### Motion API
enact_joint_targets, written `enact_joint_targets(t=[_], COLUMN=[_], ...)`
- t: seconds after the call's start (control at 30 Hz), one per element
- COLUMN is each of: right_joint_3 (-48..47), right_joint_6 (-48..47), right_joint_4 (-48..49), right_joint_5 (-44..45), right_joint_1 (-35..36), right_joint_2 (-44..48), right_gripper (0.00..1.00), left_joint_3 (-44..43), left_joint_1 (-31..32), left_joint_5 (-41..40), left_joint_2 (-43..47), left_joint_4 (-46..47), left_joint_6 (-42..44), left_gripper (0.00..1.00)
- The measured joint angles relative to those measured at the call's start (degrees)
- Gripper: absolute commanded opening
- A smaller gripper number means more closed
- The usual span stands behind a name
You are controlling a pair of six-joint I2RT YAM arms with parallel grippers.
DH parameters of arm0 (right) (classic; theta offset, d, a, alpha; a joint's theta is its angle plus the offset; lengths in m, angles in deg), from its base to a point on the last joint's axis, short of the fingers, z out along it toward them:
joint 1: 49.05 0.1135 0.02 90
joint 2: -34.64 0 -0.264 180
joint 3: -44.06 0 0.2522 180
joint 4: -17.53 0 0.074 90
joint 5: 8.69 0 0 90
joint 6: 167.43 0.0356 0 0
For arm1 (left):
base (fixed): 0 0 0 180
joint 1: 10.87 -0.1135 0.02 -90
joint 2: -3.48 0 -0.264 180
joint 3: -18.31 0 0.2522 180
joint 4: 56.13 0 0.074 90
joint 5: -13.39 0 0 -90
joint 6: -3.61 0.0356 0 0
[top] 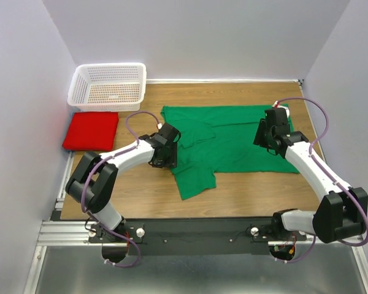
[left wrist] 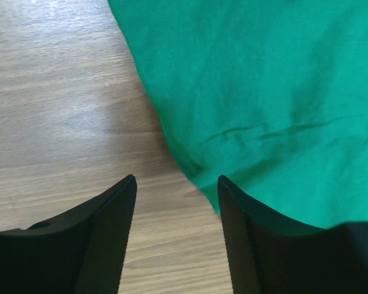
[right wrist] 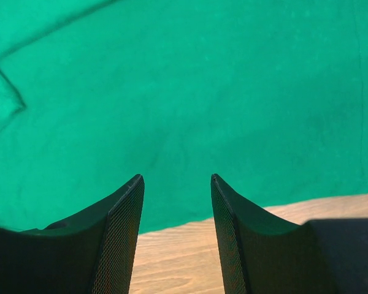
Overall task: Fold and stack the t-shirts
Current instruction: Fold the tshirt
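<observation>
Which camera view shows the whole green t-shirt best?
The top external view: it shows nearly the whole green t-shirt, sleeve included. The left wrist view shows only one edge of it, and the right wrist view shows only flat cloth by an edge.

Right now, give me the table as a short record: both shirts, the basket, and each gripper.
green shirt: spread out and rumpled across the middle of the table
basket: white, far left corner
red shirt: folded, left edge, just in front of the basket
left gripper: open, at the green shirt's left edge, holding nothing
right gripper: open, over the green shirt's right part, holding nothing
</observation>
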Motion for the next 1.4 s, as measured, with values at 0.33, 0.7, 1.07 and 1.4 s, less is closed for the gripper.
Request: enact_joint_targets(t=[0.33, 0.7, 1.07, 1.4], right_joint_3=[3.80, 4.46, 5.33, 10.40], right_joint_6=[0.24, 0.22, 1.55, 5.73], right_joint_4=[-1.18, -1.31, -3.02, -3.21], right_joint_5=[0.11, 0.76, 4.50, -1.79], right_joint_1=[0.00, 0.00, -1.90, -22.84], right_joint_2=[0.13, 1.01, 2.86, 0.83], right_gripper=[0.56, 0.56, 0.60, 0.49], left_joint_3=[-1.77, -3.10, -3.89, -1.95], left_joint_1=[0.00, 0.00, 0.00, -3.28], left_joint_5=[0.17, 0.20, 0.17, -0.11], left_joint_2=[-3.76, -5.77, -6.56, -5.03], left_joint_4=[-0.09, 0.44, 0.28, 1.49], left_joint_6=[-1.03, -1.51, -1.38, 1.14], left_gripper=[0.44, 0.28, 0.00, 0.00])
